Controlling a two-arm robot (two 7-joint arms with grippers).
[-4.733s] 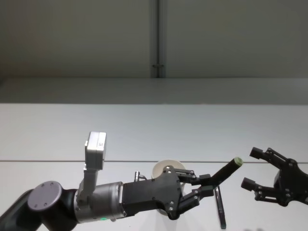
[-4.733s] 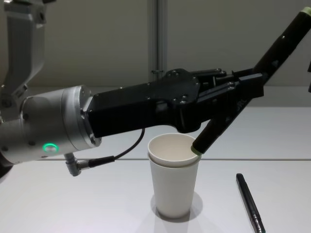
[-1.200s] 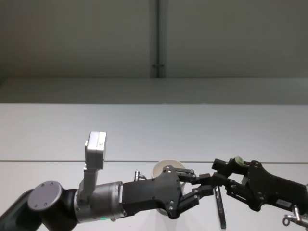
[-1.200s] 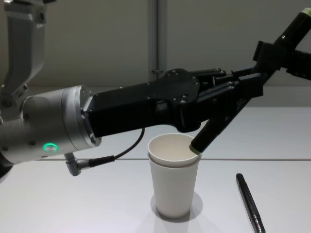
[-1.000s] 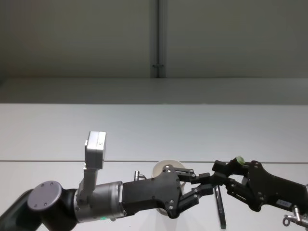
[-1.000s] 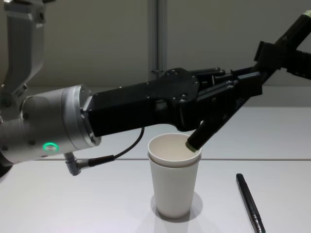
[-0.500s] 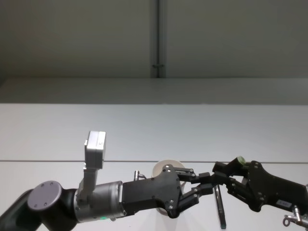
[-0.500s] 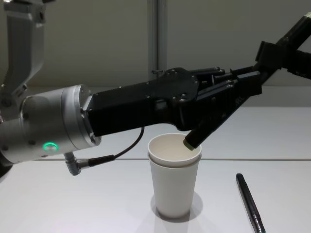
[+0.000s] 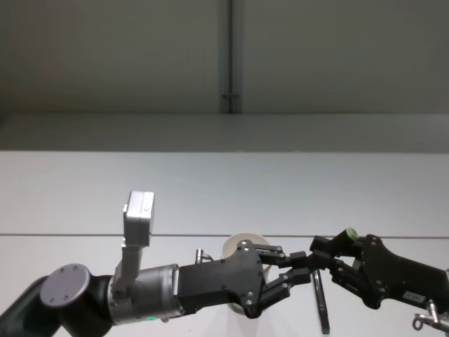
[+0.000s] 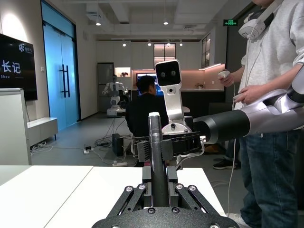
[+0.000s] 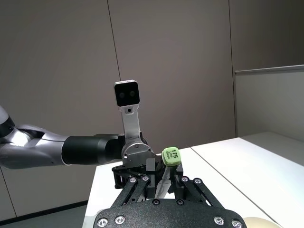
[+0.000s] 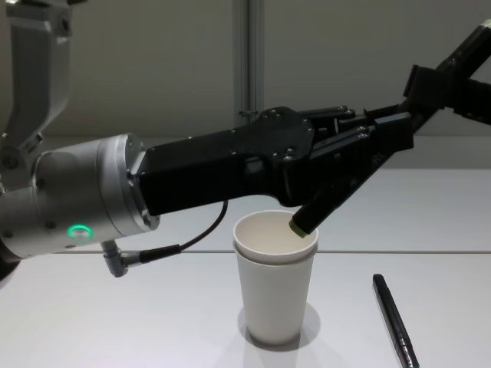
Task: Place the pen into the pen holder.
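Chest view. The left arm (image 12: 84, 199) enters from 9 o'clock and reaches across above the table (image 12: 115, 326); a green ring light (image 12: 77, 231) glows on its silver section. The left gripper (image 12: 391, 130) sits at about 1 o'clock from the pen holder (image 12: 276, 299), its fingers drawn narrow and clamped on the mid-shaft of the pen (image 12: 311, 213).

We note the pen holder standing upright on the table, near centre. The pen is a dark marker, tilted and leaning toward 2 o'clock. Its lower tip is in the air, nearer the camera, only overlapping the cup mouth in view, at the 3 o'clock side of the rolled rim.

A second black pen (image 12: 395, 322) lies flat on the table at 3 o'clock from the cup, apart from it.

The right gripper (image 12: 430, 80) comes in from the 2 o'clock edge and grips the pen's upper end with its fingers closed. In the right wrist view the green end cap (image 11: 171, 156) marked "175" stands out just past those fingers.
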